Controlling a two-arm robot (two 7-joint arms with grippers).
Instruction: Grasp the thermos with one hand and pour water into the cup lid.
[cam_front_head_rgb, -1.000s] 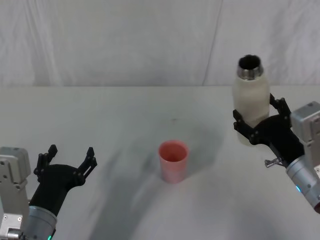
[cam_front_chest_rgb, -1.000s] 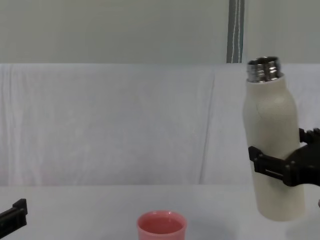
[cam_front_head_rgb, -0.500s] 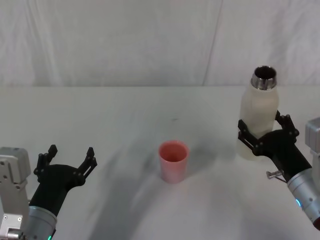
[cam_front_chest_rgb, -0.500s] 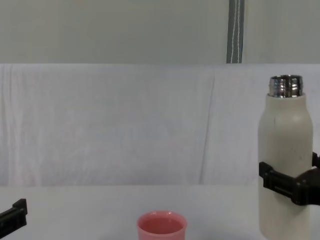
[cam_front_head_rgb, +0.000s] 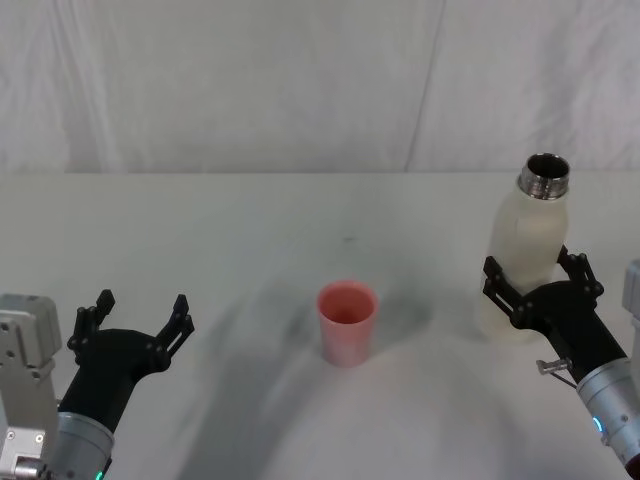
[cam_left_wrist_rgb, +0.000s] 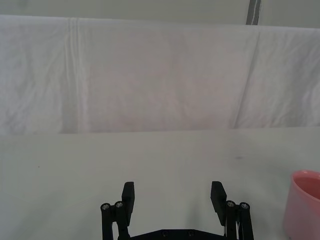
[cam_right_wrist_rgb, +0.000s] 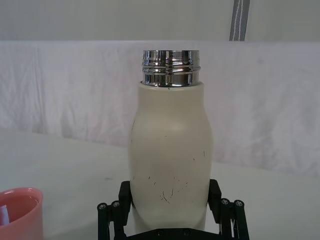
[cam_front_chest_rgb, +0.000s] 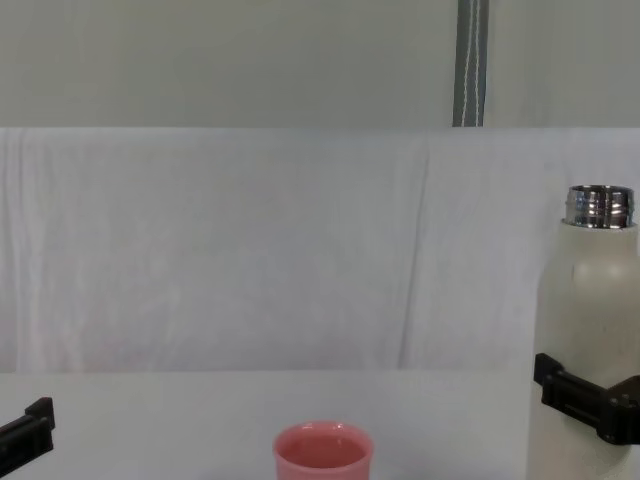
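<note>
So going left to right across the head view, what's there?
Left claw, open and idle → pink cup → thermos, upright with the right claw around its lower body.

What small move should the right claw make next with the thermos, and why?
Probably lower it a little further, onto the table, before opening. The thermos is upright just above the table, to the right of the cup lid, with the right claw around its lower body. The left claw hangs open at the near left.
</note>
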